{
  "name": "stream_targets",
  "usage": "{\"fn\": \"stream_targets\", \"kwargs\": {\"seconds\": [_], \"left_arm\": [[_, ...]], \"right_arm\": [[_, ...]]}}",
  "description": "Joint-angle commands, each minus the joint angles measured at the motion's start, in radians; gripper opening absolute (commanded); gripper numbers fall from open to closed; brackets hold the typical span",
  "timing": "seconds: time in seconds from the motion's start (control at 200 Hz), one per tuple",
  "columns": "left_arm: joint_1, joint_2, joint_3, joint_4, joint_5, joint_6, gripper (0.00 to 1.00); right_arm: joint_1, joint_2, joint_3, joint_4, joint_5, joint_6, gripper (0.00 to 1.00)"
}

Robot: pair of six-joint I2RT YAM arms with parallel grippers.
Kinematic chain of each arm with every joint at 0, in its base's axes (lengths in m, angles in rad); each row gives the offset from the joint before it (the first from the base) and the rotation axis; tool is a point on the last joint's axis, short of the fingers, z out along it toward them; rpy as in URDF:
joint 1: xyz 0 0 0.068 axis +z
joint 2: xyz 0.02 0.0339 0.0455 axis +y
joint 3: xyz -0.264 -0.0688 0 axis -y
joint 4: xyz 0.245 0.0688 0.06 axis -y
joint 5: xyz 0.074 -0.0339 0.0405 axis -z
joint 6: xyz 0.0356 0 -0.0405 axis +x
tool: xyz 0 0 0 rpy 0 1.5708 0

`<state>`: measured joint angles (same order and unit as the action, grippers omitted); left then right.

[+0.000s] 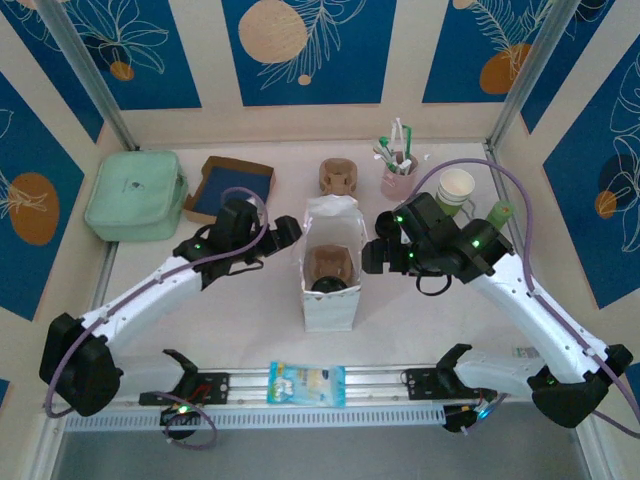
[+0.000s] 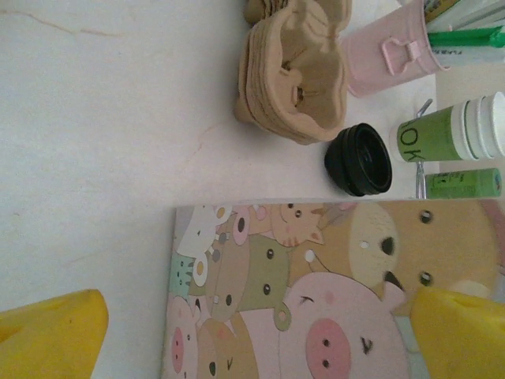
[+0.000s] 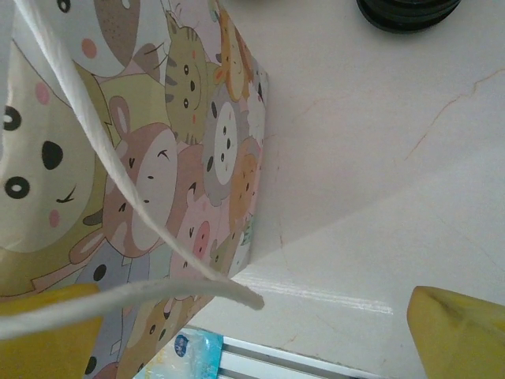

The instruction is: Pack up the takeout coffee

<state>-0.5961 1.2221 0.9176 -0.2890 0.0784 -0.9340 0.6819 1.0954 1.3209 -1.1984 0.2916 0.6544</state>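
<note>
Left pincer (image 1: 290, 234), right pincer (image 1: 371, 256) gaping beside bag (image 1: 330, 308); takeout coffee (image 1: 330, 285) inside.

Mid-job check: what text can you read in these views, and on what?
"OK": letters seen sideways on the green band of the paper cup; possibly cut off.
Green tube: print too blurred to read.
Stirrer wrappers in the pink cup: too small.
Blue packet at the rail: blurred.
Cartoon bag: animal faces, no readable words.
</note>
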Motion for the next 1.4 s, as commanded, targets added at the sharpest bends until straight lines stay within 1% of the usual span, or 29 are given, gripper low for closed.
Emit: {"fn": "stream_targets", "kwargs": {"seconds": [0.0,0.345,0.926,1.206,1.396], "left_arm": [[0.014,-0.041,0.039,-0.052,-0.029,0.036,0.98],[0.030,-0.119,0.061,-0.116,-0.059,0.071,0.99],[0.061,-0.209,0.082,-0.171,-0.052,0.107,0.99],[0.062,-0.245,0.113,-0.205,-0.049,0.169,0.99],[0.062,-0.272,0.114,-0.220,-0.048,0.216,0.99]], "right_arm": [[-0.004,-0.024,0.000,-0.020,0.002,-0.020,0.99],[-0.005,-0.034,0.036,-0.034,-0.005,-0.045,0.99],[-0.004,-0.037,0.099,-0.059,-0.022,-0.089,0.99],[-0.010,-0.043,0.137,-0.046,-0.016,-0.118,0.99],[-0.041,-0.044,0.171,-0.040,-0.011,-0.136,0.99]]}}
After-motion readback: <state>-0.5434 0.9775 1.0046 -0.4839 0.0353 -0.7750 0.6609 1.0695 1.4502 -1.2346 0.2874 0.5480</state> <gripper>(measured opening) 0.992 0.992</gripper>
